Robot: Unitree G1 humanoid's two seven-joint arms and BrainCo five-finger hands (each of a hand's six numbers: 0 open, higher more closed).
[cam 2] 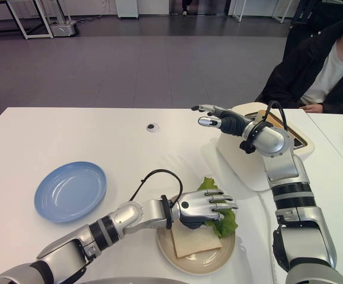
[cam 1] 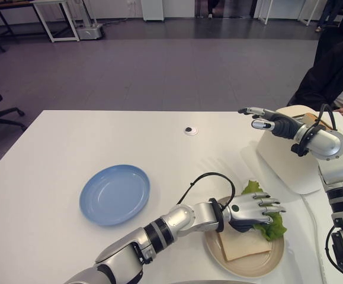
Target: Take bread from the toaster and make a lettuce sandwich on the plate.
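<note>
A beige plate (cam 1: 242,264) near the table's front edge holds a slice of bread (cam 1: 242,245) and a leaf of green lettuce (cam 1: 273,228) lying at the slice's far right. My left hand (cam 1: 251,212) hovers just over the lettuce. Its fingers are stretched out to the right and do not close on the leaf. The white toaster (cam 1: 289,163) stands at the right, with a slice of toast (cam 2: 271,120) showing in its slot. My right hand (cam 1: 272,121) is held above the toaster's left edge, fingers spread and holding nothing.
An empty blue plate (cam 1: 115,194) sits left of centre. A small round cap (cam 1: 190,130) is set in the table further back. A person in dark clothes (cam 2: 319,65) sits behind the table's right corner, close to the toaster.
</note>
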